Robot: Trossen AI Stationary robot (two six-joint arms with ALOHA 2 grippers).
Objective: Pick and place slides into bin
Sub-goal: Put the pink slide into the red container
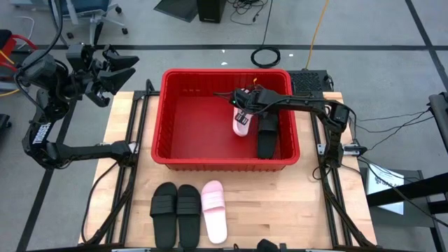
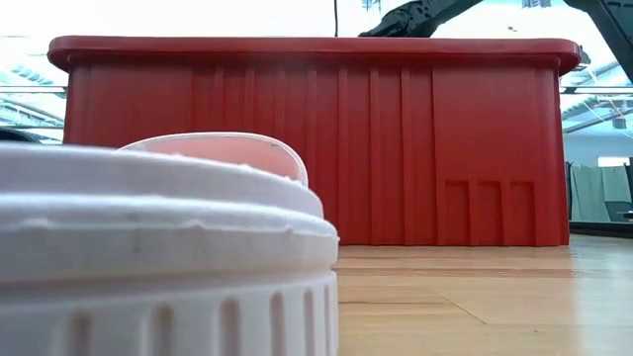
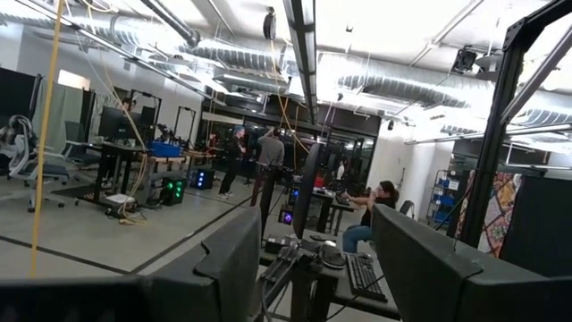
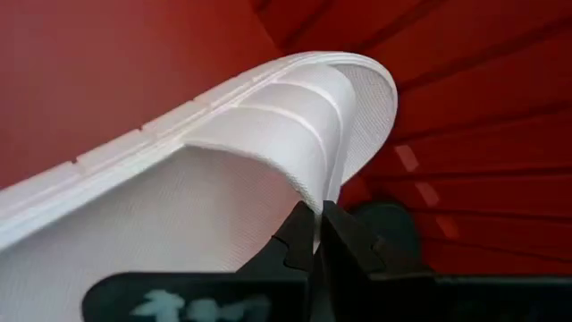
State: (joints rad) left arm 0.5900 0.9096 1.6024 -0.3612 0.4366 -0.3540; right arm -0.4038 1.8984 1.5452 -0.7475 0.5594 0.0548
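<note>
The red bin stands at the table's middle; it also fills the low view. My right gripper reaches into the bin from the right and is shut on a pale pink slide. A black slide lies on the bin's floor beside it. Two black slides and another pink slide lie side by side on the table near its front edge. My left gripper is open and empty, raised beyond the table's far left corner. My right gripper pinches the edge of the pink slide's wide strap between its two shut fingers. The slide is turned on its side inside the bin, its sole edge toward the wrist camera. I cannot tell whether its lower end touches the bin's floor.
The bin's left half shows bare red floor. The table's wood lies open to the right of the three slides. The near pink slide fills the low view's left. Cables and a black box lie behind the bin.
</note>
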